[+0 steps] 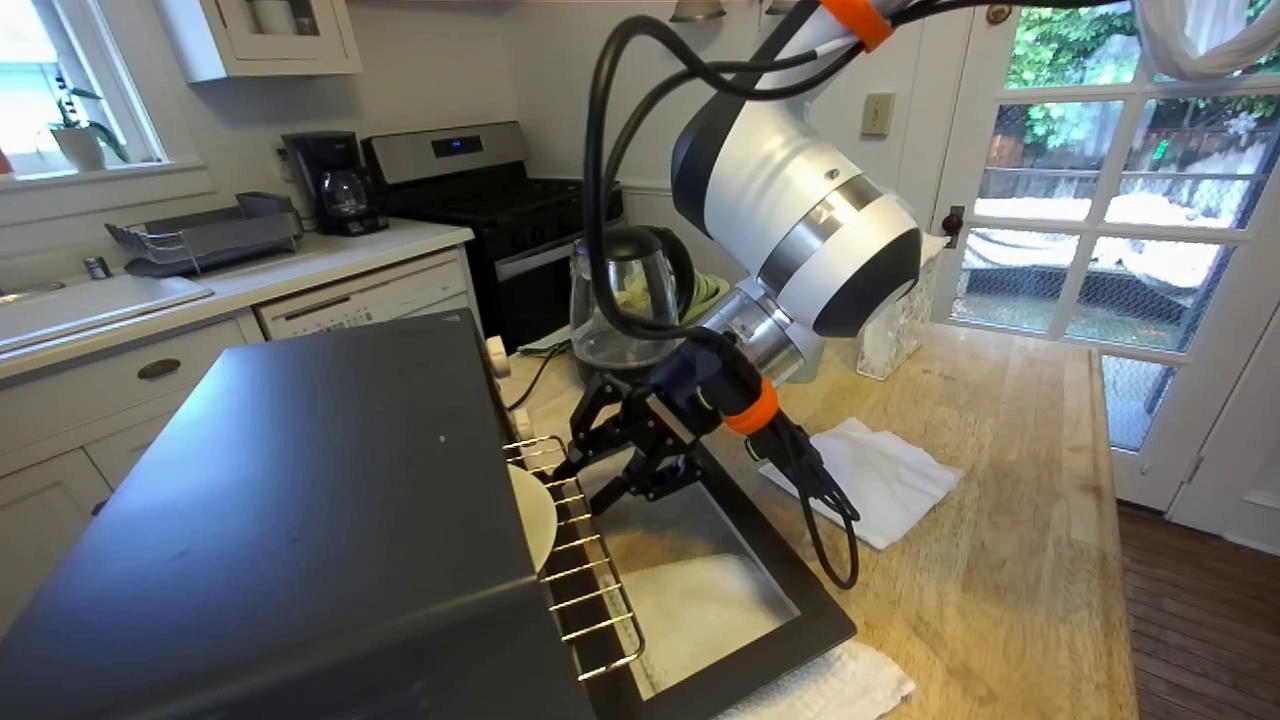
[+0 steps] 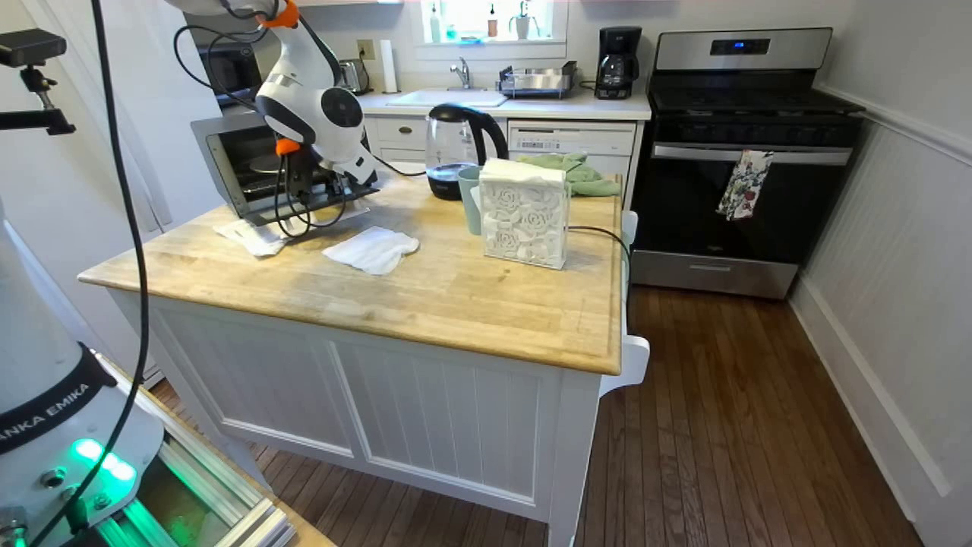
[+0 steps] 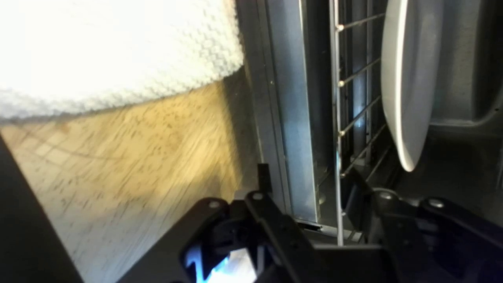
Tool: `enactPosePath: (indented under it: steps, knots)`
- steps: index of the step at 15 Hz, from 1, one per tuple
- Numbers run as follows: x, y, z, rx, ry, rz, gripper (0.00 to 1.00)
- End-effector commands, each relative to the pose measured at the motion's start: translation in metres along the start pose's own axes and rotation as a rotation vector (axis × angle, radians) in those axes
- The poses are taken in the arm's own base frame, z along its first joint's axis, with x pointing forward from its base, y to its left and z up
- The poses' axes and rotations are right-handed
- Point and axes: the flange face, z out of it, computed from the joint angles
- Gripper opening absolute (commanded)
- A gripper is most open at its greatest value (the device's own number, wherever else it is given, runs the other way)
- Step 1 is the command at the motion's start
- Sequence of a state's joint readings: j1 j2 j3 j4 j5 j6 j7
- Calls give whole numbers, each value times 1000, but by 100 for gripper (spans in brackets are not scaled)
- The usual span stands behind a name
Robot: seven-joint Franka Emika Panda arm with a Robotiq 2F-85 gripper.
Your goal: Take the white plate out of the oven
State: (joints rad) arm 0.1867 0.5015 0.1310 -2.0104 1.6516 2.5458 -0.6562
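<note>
From my seat I see the base (image 2: 72, 433) glowing green at the lower left. The arm (image 2: 298, 93) bends down at the open oven (image 2: 218, 169), and its cables (image 2: 276, 201) hang before the lowered door (image 2: 328, 202). Inside, a little of the plate (image 2: 264, 163) is visible. On the table (image 2: 456, 304) a napkin (image 2: 372, 249) lies near the oven. Farther right I find the kettle (image 2: 452, 144), a cup (image 2: 468, 199) partly hidden behind the white holder (image 2: 524, 216), and a green cloth (image 2: 577, 173). At the back, a patterned towel (image 2: 746, 184) hangs on the stove (image 2: 683, 205).

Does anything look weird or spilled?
Yes, a little: a white towel lies partly under the open door of the oven, an odd spot for one. The wire rack also sticks out in front. I see no spill.
</note>
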Motion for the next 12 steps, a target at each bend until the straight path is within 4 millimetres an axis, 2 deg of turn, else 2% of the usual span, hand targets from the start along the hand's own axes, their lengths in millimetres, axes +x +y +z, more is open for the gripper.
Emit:
enactPosePath:
  steps: [1,6,12]
  knots:
    - [-3,-5,-1,-18,14,-45,45]
    - [-5,-11,-1,-56,42,-97,40]
    - [-10,-20,-3,-100,82,-163,40]
